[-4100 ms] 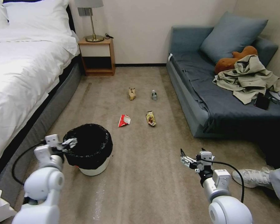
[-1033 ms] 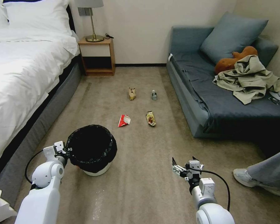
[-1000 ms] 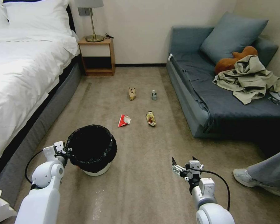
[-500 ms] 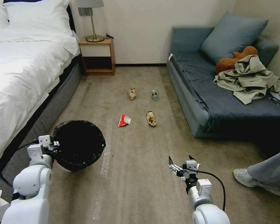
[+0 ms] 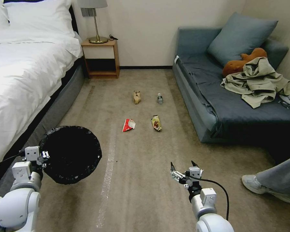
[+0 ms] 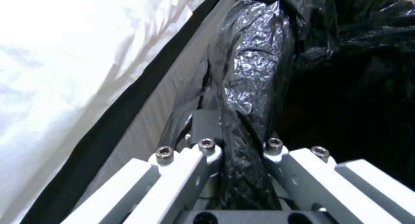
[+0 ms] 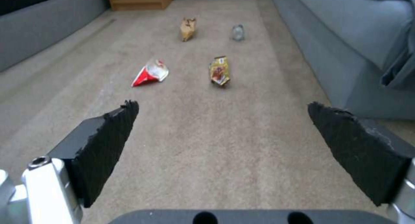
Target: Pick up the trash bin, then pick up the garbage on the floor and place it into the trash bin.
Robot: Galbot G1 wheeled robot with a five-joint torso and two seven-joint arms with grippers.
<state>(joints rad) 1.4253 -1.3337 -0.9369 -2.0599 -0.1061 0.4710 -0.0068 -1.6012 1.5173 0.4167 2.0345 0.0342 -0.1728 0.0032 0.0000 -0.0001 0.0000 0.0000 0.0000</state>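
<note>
Nearest the robot, the right gripper (image 5: 182, 169) hung low over the carpet (image 5: 145, 180) with its jaws spread wide and nothing between them; in the right wrist view its two black pads (image 7: 108, 143) framed bare floor. On the robot's left, the left gripper (image 5: 42, 156) was clamped on the rim of the trash bin (image 5: 71, 154), and the left wrist view showed a fold of the crinkled black bag (image 6: 251, 88) pinched between its fingers (image 6: 203, 126). The bin was tipped with its dark mouth toward the head camera, close beside the bed (image 5: 22, 74). Farther along the carpet lay the garbage, well apart from both grippers: the red-and-white wrapper (image 5: 129, 124) and, just to its right, the yellow-brown snack wrapper (image 5: 156, 122). Beyond these sat the crumpled tan paper bag (image 5: 137, 96) and the small clear bottle (image 5: 159, 98), side by side, near the front edge of the blue sofa (image 5: 216, 106). A wooden nightstand (image 5: 100, 58) stood against the far wall.
</note>
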